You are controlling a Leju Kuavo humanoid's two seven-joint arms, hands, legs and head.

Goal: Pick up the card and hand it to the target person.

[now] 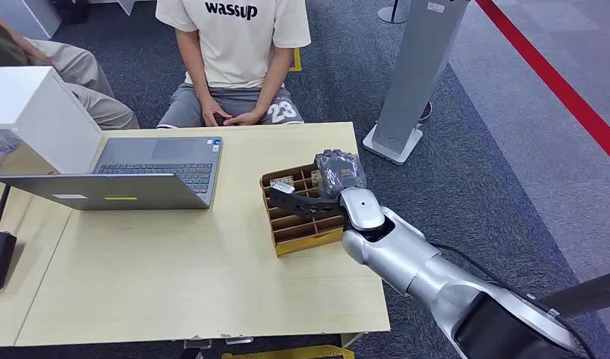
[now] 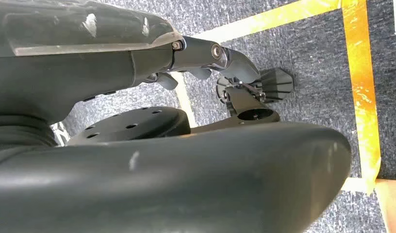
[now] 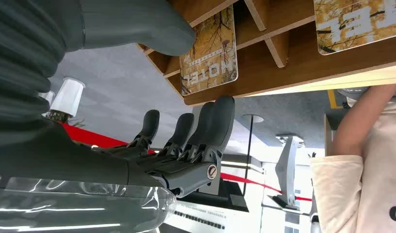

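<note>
Right hand (image 1: pixel 328 183) reached over the wooden card rack (image 1: pixel 302 232) on the table (image 1: pixel 175 277), near the table's right edge. Thumb stretched out above the compartments, darker fingers (image 3: pixel 206 131) extended side by side along the rack's outer wall. Fingers spread and apart, nothing between them; released, grasping nothing.

Card (image 3: pixel 209 51) standing on edge in a corner slot just beside the thumb, between thumb and fingers, separated from the fingers by the rack wall. Printed face toward the wrist camera: autumn tree pattern, word "HOTEL" reading upside down in that turned view. Long axis running along the slot depth, one short end poking out past the rack's rim, toward the fingertips. Not touched by the hand as far as visible.

Second card (image 3: pixel 358 24) of the same print in another slot, farther from the hand, only partly seen.

Left hand (image 2: pixel 235 73) hanging beside the robot's body above grey carpet with yellow tape lines (image 2: pixel 363 82). Fingers mostly hidden behind dark body parts; cannot tell whether released or clenched.

Beyond the hand, across the table: person (image 1: pixel 235 60) seated in a cream T-shirt, hands joined in lap. Open laptop (image 1: pixel 137 176) well away from the hand on the far-left part of the table.
</note>
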